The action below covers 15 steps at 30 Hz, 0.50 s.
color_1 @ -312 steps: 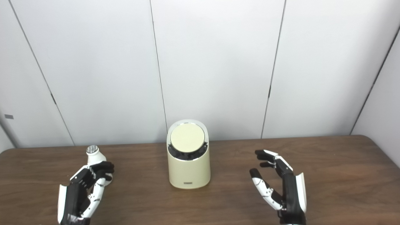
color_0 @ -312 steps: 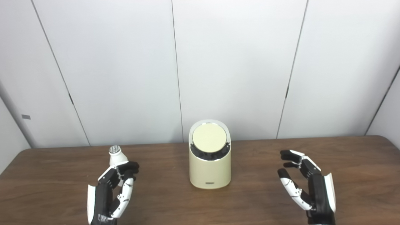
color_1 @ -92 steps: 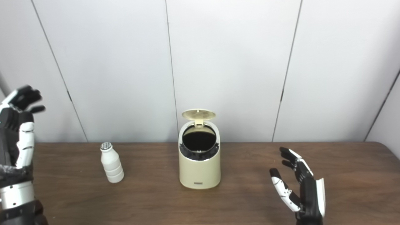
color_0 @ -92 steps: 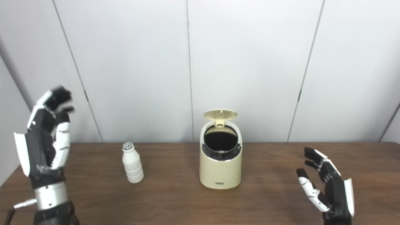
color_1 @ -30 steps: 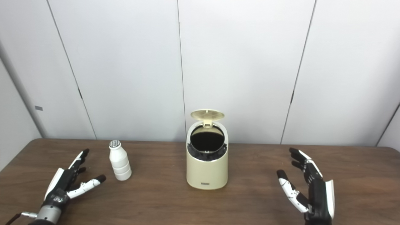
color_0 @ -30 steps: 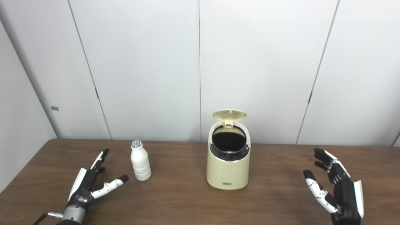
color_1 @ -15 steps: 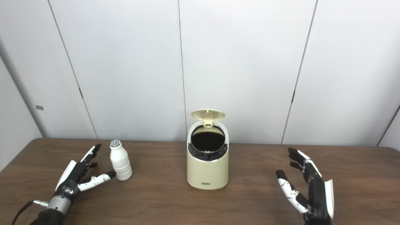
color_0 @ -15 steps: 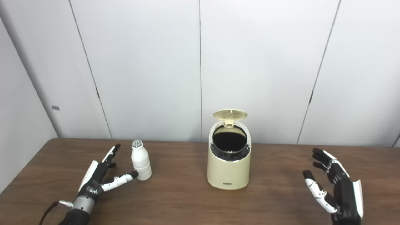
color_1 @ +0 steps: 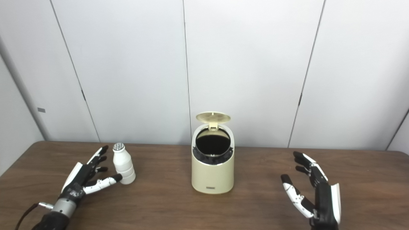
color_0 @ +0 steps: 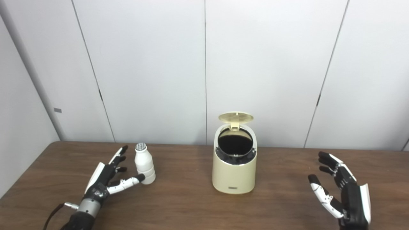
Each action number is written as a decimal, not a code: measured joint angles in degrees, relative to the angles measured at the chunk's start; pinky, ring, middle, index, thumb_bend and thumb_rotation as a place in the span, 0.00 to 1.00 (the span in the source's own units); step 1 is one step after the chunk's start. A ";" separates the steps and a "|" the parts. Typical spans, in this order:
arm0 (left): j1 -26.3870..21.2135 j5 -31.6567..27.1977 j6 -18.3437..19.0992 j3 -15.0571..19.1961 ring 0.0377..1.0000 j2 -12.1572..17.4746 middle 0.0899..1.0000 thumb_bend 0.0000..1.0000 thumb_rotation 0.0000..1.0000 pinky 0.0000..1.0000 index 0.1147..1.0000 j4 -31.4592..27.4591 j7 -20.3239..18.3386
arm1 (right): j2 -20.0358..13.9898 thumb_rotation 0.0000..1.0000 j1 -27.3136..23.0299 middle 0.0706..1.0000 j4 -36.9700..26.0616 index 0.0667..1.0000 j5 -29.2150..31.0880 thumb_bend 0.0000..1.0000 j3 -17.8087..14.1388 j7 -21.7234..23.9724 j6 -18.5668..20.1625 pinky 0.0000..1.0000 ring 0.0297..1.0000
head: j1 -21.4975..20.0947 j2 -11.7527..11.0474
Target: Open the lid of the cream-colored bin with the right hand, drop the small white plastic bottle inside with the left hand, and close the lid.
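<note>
— Checking progress: the table (color_0: pixel 191 207) is carrying the cream-colored bin (color_0: pixel 234 174) with its lid (color_0: pixel 235 117) standing up, so we are counting the opening as done.

— Left of the bin, our left hand (color_0: pixel 107 177) is spread wide, empty, thumb tip at the upright small white plastic bottle (color_0: pixel 144 164). Grasping, dropping, closing are remaining. Right of the bin, our right hand (color_0: pixel 343 195) is hovering half open, empty.

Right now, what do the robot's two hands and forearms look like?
Both hands are black with white shell panels; the fingers mix white segments with black tips. The left hand ends in a silver metal wrist cuff with a thin dark cable trailing beside the black forearm. The right hand carries a white panel along its outer edge.
</note>
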 measured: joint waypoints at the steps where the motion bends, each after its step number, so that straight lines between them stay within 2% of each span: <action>1: -0.02 -0.01 -0.02 -0.17 0.97 0.00 1.00 1.00 0.46 0.83 1.00 -0.05 -0.04 | 0.05 0.41 0.00 0.76 0.00 0.72 -0.15 0.20 -0.05 0.01 0.00 0.69 0.77 | 0.00 0.00; 5: -0.31 -0.77 -0.15 -0.56 0.99 -0.01 1.00 1.00 0.45 0.87 1.00 -0.09 -1.53 | 0.21 0.40 0.00 0.76 -0.02 0.72 -0.31 0.21 -0.24 0.04 0.00 0.69 0.77 | -0.09 -0.09; 10: -0.32 -0.96 -0.48 -1.10 0.98 -0.28 1.00 1.00 0.45 0.85 1.00 -0.22 -2.31 | 0.37 0.37 -0.01 0.77 -0.02 0.72 -0.48 0.20 -0.47 0.05 0.00 0.70 0.77 | -0.18 -0.17; 15: -0.52 -0.14 -0.85 -1.92 1.00 -0.35 1.00 1.00 0.45 0.93 1.00 -0.19 -2.22 | 0.42 0.39 -0.02 0.77 -0.03 0.72 -1.01 0.20 -0.51 0.09 0.02 0.71 0.78 | -0.26 -0.26</action>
